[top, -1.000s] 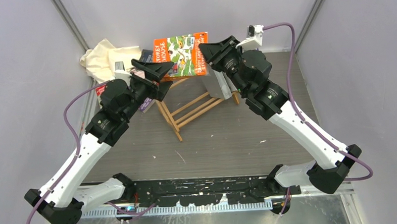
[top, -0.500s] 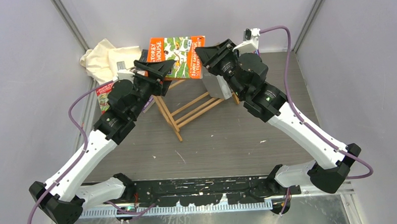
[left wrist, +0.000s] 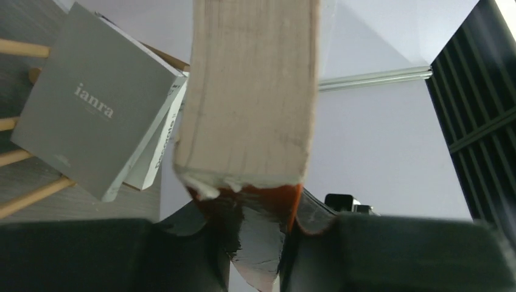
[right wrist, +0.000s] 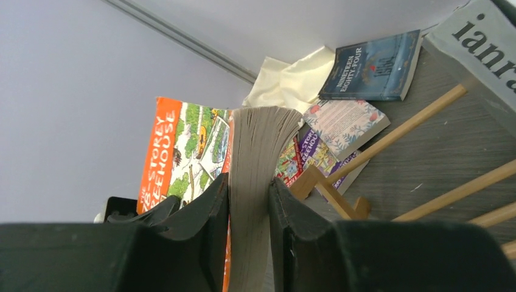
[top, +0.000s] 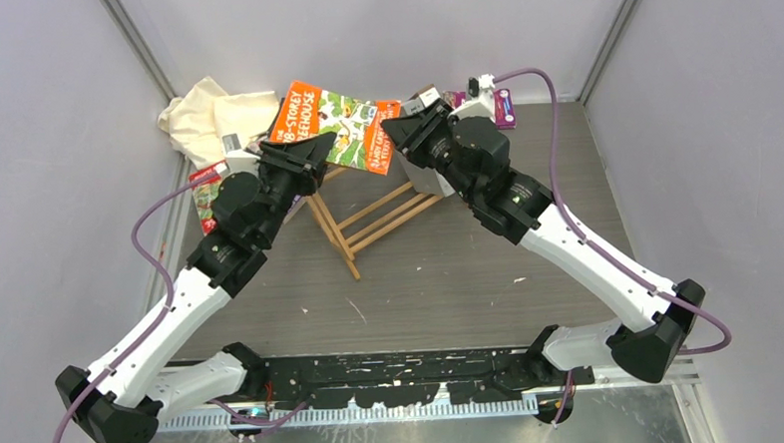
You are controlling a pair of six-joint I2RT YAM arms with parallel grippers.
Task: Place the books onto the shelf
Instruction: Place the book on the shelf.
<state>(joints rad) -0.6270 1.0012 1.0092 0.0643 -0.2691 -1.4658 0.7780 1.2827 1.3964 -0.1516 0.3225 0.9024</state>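
An orange book (top: 336, 122) with a treehouse cover hangs tilted above the rear of the wooden shelf (top: 378, 214). My left gripper (top: 315, 151) is shut on its lower left end; in the left wrist view the page block (left wrist: 249, 91) rises from between the fingers of that gripper (left wrist: 252, 207). My right gripper (top: 402, 131) is shut on the right end, its fingers pressing both sides of the pages (right wrist: 252, 182). A grey book (top: 428, 176) leans on the shelf's right end, with a white "Decorate" book (left wrist: 159, 143) behind it.
A cream cloth (top: 204, 115) lies at the back left. Beside it lie a dark blue book (right wrist: 371, 58), a floral book (right wrist: 344, 121) and a purple book (right wrist: 310, 155). A red-green book (top: 203, 195) sits by the left wall. Another purple book (top: 503, 107) lies back right.
My left gripper has closed on the orange book's left end. The book has tipped, its right end lower than before. My right arm came down with it.
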